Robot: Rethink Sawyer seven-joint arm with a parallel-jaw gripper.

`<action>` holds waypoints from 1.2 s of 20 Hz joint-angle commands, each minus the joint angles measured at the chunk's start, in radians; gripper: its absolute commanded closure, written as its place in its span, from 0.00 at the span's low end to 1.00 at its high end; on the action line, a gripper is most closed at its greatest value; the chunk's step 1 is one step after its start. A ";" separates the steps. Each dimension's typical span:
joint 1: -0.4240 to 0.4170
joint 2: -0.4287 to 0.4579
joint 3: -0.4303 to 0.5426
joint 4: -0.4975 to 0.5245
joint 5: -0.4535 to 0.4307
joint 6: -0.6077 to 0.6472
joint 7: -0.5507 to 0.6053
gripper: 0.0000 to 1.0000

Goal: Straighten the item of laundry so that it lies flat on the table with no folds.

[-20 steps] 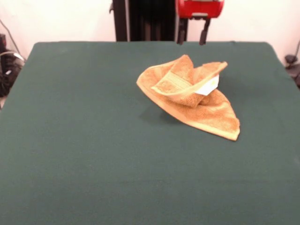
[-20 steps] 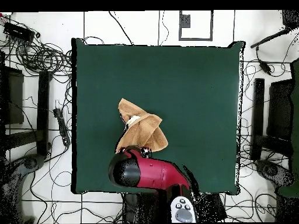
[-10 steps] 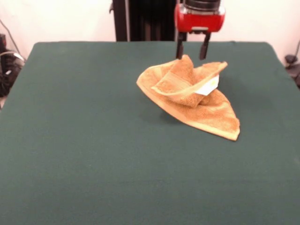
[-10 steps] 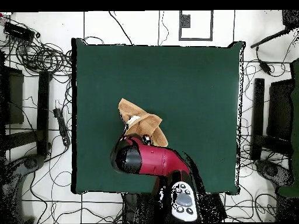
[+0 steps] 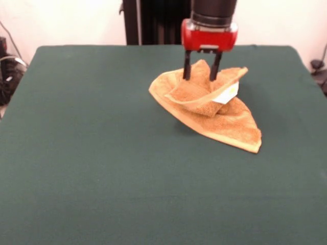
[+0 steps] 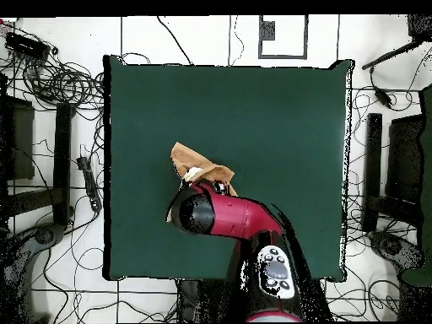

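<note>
One crumpled, folded orange-tan towel (image 5: 204, 104)

towel (image 6: 187, 159) half under arm (image 6: 236, 218)

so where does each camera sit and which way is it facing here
Front view: across the dark green felt table, facing the robot; it shows the crumpled orange-tan terry towel and the red and black gripper, open, fingers astride a raised fold.
Overhead view: above the table, looking straight down, base at the bottom; the red arm covers much of the towel.
Shared: towel, table and arm.
</note>
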 commanded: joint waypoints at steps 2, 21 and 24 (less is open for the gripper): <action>-0.036 0.082 0.081 -0.093 -0.029 0.018 0.084 0.00; -0.082 0.040 0.074 -0.009 -0.068 -0.034 0.118 0.00; -0.096 0.037 0.080 -0.012 -0.076 -0.032 0.110 0.00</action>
